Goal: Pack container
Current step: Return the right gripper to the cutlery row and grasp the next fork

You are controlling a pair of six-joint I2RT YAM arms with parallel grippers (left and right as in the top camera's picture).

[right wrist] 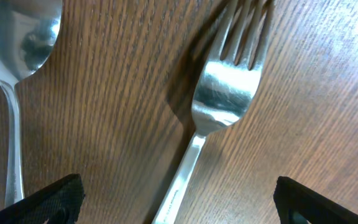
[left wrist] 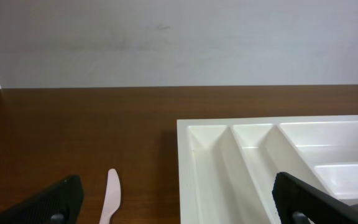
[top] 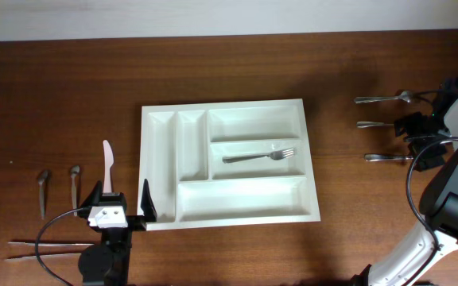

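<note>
Overhead: tray (top: 312, 191) mid-table, one fork (top: 258, 156) lying in its middle slot.
Left wrist: left gripper (left wrist: 179, 199) spread, knife (left wrist: 112, 196) between its fingers.
Right wrist: right gripper (right wrist: 179, 196) spread astride table fork (right wrist: 222, 93). Advice: centre on the handle before closing.

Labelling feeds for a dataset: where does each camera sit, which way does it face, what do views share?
Overhead: above the table, looking straight down; tray, fork inside it, left gripper, right gripper.
Left wrist: low, facing the far wall over tray and white knife; own fingers at lower corners.
Right wrist: close over the table, on a second fork and spoon; own fingers at lower corners.
Shared: tray and knife, overhead and left wrist.
</note>
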